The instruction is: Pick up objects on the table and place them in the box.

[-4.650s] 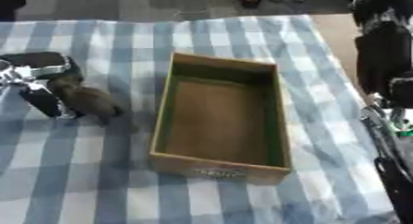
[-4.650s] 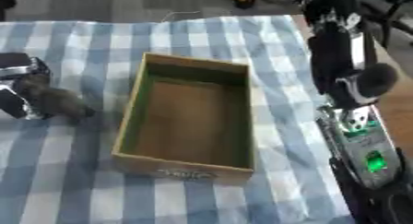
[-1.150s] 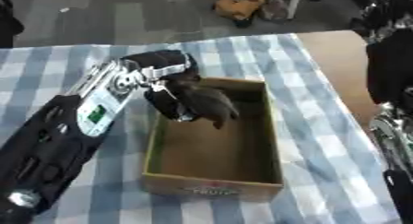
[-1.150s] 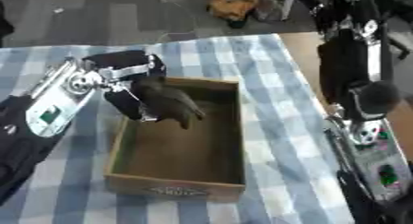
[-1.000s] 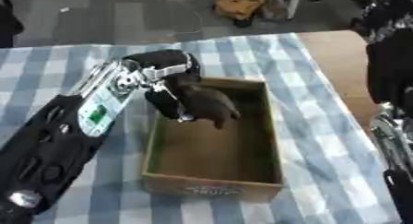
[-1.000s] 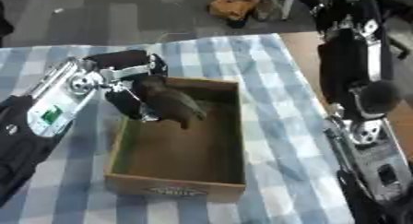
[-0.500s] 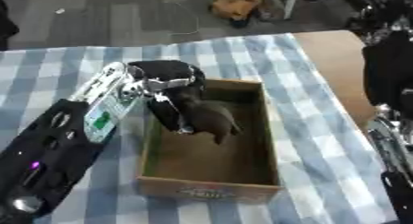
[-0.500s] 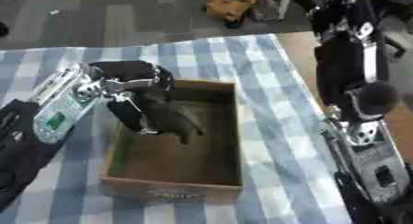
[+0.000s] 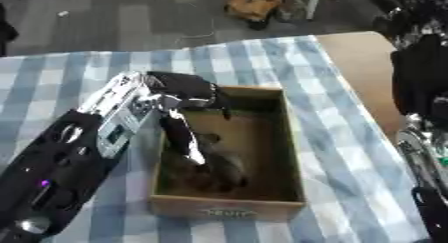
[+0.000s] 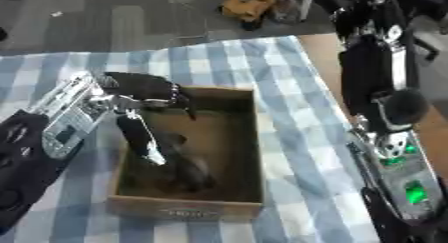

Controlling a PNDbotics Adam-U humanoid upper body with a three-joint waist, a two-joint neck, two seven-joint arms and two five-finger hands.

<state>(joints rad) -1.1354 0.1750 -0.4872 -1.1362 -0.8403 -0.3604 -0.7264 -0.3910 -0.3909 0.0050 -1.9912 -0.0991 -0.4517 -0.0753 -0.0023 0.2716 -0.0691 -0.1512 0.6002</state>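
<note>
One dark lumpy object [image 9: 219, 168] lies inside the open cardboard box [image 9: 289, 152] on the blue-checked cloth [image 9: 341, 117] over the bench, near the box's front-left corner; left hand [image 9: 188, 94] reaches down into the box, fingers [image 9: 184, 139] spread open above the object, only the thumb pointing toward it, touching or just above it, can't tell which; right arm [image 10: 385, 107] at right edge, its hand raised

The dark grey furry soft object [image 9: 217, 163], earlier on the blue-checked tablecloth left of the open brown cardboard box [image 9: 290, 152], then carried over it, now lies low inside the box. The left hand [image 9: 182, 129] has moved from the cloth into the box, fingers open and clear of the object.
</note>
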